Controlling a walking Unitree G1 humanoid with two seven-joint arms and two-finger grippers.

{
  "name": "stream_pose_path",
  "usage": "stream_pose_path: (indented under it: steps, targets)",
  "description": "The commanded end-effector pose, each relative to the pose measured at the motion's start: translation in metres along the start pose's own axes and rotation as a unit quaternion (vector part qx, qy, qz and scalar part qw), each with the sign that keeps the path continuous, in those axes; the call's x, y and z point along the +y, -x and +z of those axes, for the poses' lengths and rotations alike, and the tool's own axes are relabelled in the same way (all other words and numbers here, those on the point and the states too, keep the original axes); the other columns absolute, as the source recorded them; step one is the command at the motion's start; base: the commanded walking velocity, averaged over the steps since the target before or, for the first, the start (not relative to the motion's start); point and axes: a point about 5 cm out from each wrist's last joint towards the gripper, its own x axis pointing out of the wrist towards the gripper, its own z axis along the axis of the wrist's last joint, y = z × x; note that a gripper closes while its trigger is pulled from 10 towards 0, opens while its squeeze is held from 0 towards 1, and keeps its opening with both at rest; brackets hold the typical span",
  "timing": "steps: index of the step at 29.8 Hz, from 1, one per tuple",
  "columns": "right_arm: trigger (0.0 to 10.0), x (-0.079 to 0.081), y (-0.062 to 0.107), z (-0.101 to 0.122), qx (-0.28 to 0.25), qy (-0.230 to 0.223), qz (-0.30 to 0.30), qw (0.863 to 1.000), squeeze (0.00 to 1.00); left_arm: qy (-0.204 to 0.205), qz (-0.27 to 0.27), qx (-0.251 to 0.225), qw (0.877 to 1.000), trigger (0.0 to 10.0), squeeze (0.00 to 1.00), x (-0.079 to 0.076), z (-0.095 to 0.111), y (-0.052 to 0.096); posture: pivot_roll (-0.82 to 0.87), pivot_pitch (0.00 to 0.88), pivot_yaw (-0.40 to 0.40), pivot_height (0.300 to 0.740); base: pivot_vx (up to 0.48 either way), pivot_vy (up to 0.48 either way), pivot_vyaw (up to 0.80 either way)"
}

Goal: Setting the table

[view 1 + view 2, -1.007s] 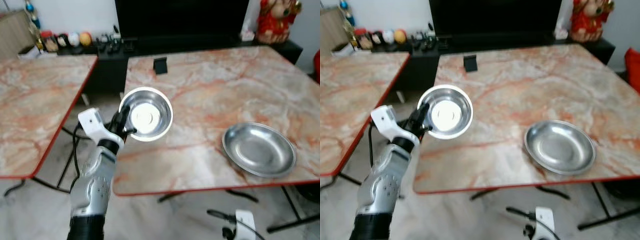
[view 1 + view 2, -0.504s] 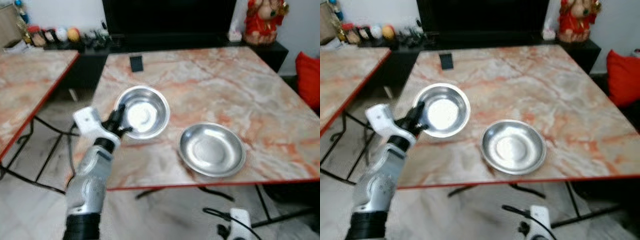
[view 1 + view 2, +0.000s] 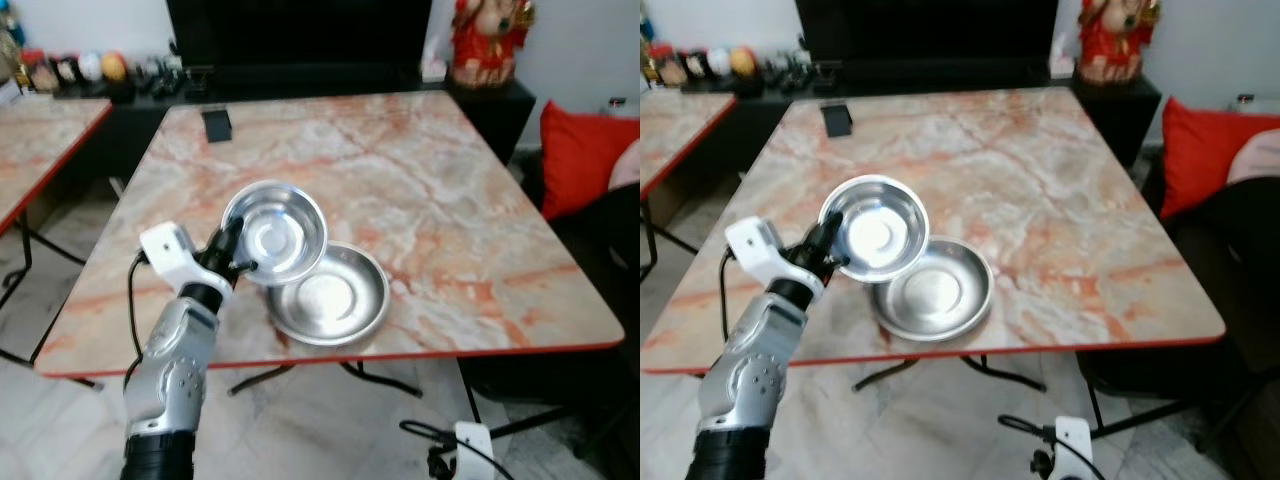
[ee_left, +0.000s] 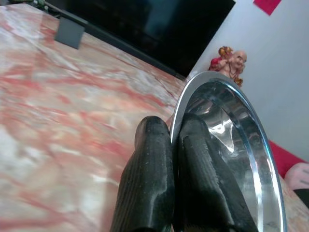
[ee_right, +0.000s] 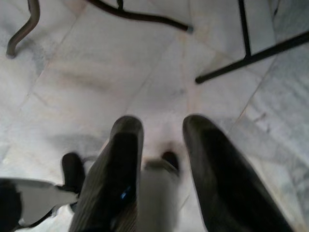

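Carrying round steel bowl | left gripper jaws clamped on rim | next: lower onto shallow steel plate on marble table | right gripper jaws apart

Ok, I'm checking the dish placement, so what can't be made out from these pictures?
- Plate: in the eye views its far-left part is covered by the bowl the left fingers hold, so any contact between them can't be told.
- Items on the far dark shelf: too small.
- Right fingers: blurred, above bare floor.

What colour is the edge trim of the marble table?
Red, clearest along the table front edge in the left eye view.
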Motion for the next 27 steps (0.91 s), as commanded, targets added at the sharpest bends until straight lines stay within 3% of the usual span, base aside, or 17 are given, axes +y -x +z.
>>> stream_pose_path:
  steps: [1, 14, 27]
  targets:
    - [10.0, -0.005, 0.0, 0.001, 0.0, 0.003, -0.006, 1.0, 0.0, -0.002, -0.011, -0.002, 1.0, 10.0, 0.0, -0.006, 0.002, -0.003, -0.07, 0.0, 0.043, 0.74, 0.0, 0.0, 0.0]
    - [10.0, -0.005, 0.0, 0.002, -0.001, 0.003, -0.007, 1.0, 0.0, -0.005, -0.022, 0.017, 1.0, 10.0, 0.0, -0.005, -0.001, -0.002, -0.06, 0.0, 0.038, 0.74, 0.0, 0.0, 0.0]
    - [10.0, -0.004, 0.0, 0.003, 0.001, 0.003, -0.003, 1.0, 0.0, -0.003, -0.012, 0.115, 0.993, 10.0, 0.0, 0.004, -0.011, -0.004, -0.06, 0.0, 0.039, 0.74, 0.0, 0.0, 0.0]
